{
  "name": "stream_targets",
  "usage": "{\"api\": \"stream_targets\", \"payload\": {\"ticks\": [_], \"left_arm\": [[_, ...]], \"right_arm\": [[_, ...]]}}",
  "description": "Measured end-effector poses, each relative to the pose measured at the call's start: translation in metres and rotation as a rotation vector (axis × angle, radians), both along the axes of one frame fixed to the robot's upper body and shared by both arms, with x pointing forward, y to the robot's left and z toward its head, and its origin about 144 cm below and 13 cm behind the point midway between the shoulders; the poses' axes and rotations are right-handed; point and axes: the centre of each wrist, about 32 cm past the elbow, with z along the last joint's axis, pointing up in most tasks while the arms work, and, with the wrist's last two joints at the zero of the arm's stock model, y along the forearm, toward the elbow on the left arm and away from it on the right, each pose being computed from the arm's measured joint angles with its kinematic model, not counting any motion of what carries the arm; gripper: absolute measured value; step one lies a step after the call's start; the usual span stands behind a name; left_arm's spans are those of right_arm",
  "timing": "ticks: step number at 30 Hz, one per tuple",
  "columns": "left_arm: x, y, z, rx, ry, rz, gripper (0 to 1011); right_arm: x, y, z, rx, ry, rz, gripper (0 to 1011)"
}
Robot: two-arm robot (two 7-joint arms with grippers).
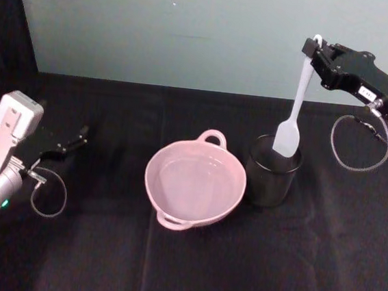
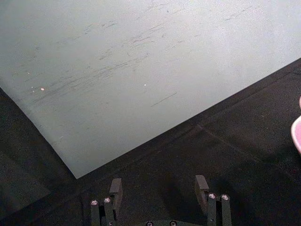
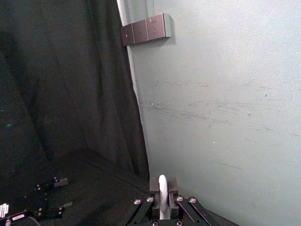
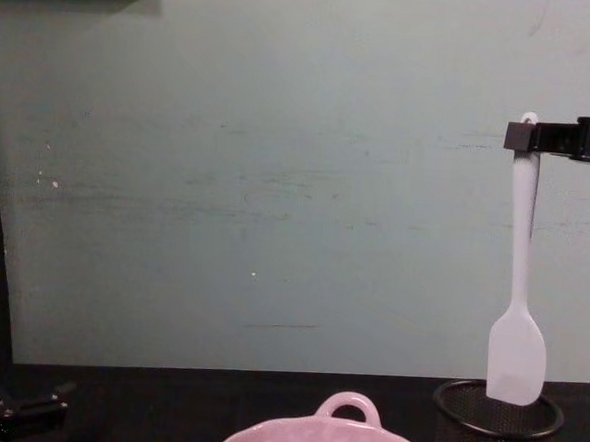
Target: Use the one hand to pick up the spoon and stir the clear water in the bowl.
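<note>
A pale green wall (image 1: 191,35) backs a tabletop (image 1: 168,267) draped in black cloth. The pink bowl (image 1: 151,176) sits near the middle of it, with the clear water (image 1: 194,180) showing only as a faint sheen inside. Touching or just beside the bowl, at its 3 o'clock, stands a black wire-mesh cup (image 1: 269,184). The right tool (image 1: 316,51) hangs high at about 1 o'clock from the bowl, clamped on the very top of the spoon (image 1: 298,100) next to the hole in the handle. The spoon's long axis runs close to vertical, handle end toward 12 and the flat paddle head toward 6. Seen from the chest, the head's lower edge sits level with the cup's rim, so it looks barely clear of the mouth. My reading is that the pick-up is all but finished and stirring has not begun. The next move calls for a little more height to free the head from the rim. Then comes a sideways carry toward 9 o'clock until the paddle hangs over the bowl, and a straight descent into the water. The grip is far up the handle, so the head may swing; slow travel would help. The left tool (image 1: 78,136) rests low at the bowl's 9 o'clock, well apart from it, with its fingers spread and nothing between them.
</note>
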Motion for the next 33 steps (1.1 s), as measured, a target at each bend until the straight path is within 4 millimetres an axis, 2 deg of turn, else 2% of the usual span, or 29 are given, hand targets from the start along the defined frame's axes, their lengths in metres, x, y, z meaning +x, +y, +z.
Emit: {"api": "stream_targets", "payload": {"ticks": [12, 16, 26, 33], "left_arm": [[0.0, 0.0, 0.0, 0.0, 0.0, 0.0, 1011], [0.0, 0.0, 0.0, 0.0, 0.0, 0.0, 1011], [0.0, 0.0, 0.0, 0.0, 0.0, 0.0, 1011], [0.0, 0.0, 0.0, 0.0, 0.0, 0.0, 1011]], "right_arm": [[0.0, 0.0, 0.0, 0.0, -0.001, -0.001, 109], [0.0, 0.006, 0.005, -0.009, -0.012, 0.012, 110], [0.016, 0.048, 0.006, 0.001, -0.018, 0.123, 109], [0.033, 0.082, -0.012, 0.02, -0.035, 0.21, 110]]}}
